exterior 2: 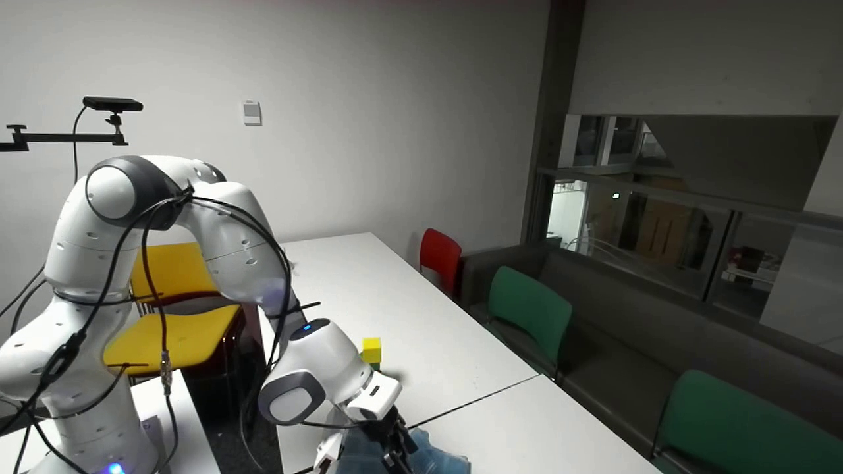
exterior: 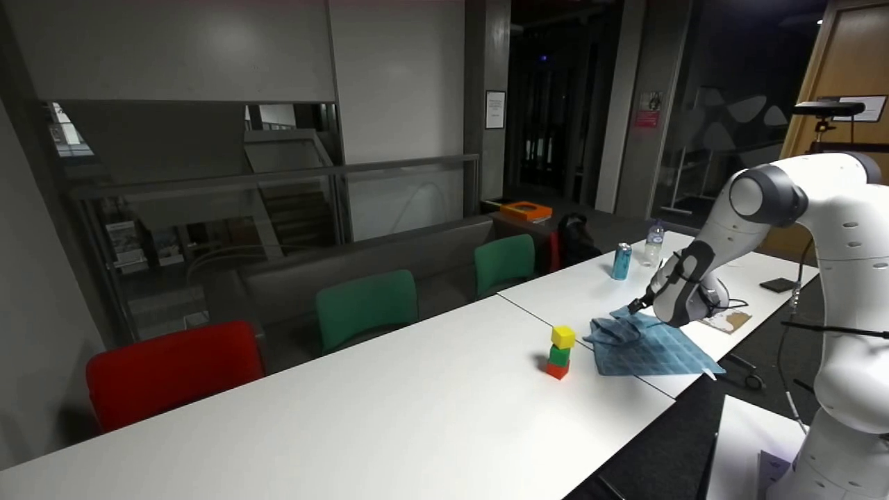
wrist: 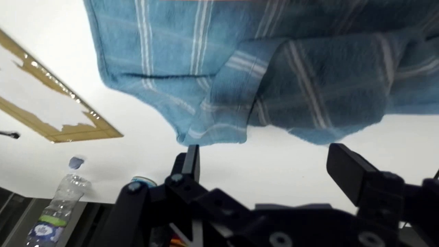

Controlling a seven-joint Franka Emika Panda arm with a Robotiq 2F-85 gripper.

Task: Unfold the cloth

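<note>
In an exterior view, the cloth (exterior: 656, 353) lies right of centre, bunched at its left end. In an exterior view, my arm (exterior 2: 237, 263) partly hides it at bottom centre. In the wrist view, the cloth spans most of the upper frame, lower edge folded; below, my gripper (wrist: 264, 154) spreads wide, white table (wrist: 281, 180) showing between its fingers.

A blue can (exterior: 621, 262) stands near a plastic bottle (exterior: 653, 244), well apart from stacked blocks (exterior: 560, 355).
</note>
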